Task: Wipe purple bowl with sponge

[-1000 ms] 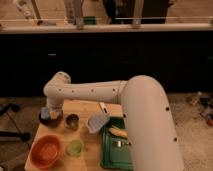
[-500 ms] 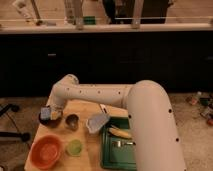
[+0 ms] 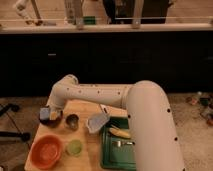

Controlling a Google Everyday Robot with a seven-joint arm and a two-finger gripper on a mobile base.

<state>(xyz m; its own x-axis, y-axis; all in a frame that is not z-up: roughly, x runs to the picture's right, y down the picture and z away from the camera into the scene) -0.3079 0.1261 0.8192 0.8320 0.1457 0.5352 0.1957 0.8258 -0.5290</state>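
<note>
Reaching down at the far left corner of the bench [image 3: 80, 107], the gripper [image 3: 50, 114] sits right over the purple bowl [image 3: 51, 118], but whether its fingers are open or closed cannot be told, since the white wrist above hides them. The sponge [image 3: 46, 114] shows as a pale blue-grey patch lying in or on the top of the purple bowl, directly under the gripper and touching the bowl's rim area; whether the gripper actually holds it cannot be told. The purple bowl stands upright near the bench's back-left edge. Just to its right, close but apart, is a small dark metal cup [image 3: 72, 121]. Further right lies a light blue-grey scoop [image 3: 97, 122] with a white handle slanting up and back, its head beside the left edge of a green tray [image 3: 111, 152]. On the tray rest a yellow banana-like object [image 3: 120, 132] and, nearer the front, what looks like metal cutlery [image 3: 122, 143]. In front of the purple bowl, toward the near-left corner, stands an orange bowl [image 3: 46, 151], and just beside it on the right a small green cup [image 3: 74, 147]. The white arm [image 3: 100, 95] runs from the gripper to the right, widening into a thick segment that crosses the tray's right side
</note>
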